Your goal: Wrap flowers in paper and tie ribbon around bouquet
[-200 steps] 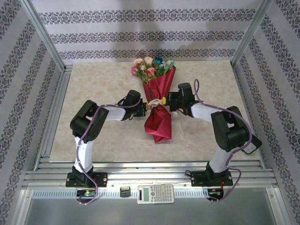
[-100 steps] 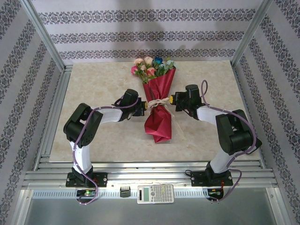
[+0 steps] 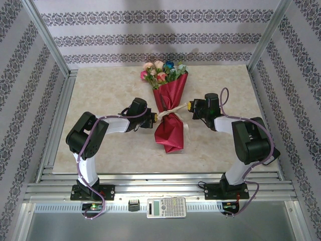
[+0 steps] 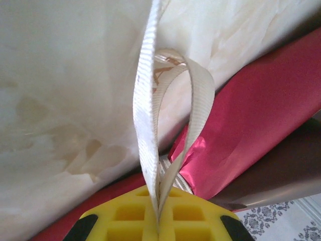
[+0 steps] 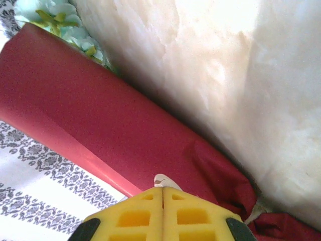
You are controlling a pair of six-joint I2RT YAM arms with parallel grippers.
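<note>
Bouquet (image 3: 168,95), laid far-to-near at worktop (image 3: 110,85) centre; ribbon (image 3: 173,109) around its waist, stretched crosswise, clamped by left gripper (image 3: 154,117) and right gripper (image 3: 189,106).

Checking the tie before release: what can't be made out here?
- Top view: the ribbon at the bouquet's waist is too small to tell whether it is knotted.
- Left wrist view: where the ribbon strand leads beyond the top of the picture.
- Right wrist view: the right fingers cover all but a ribbon tip.
</note>
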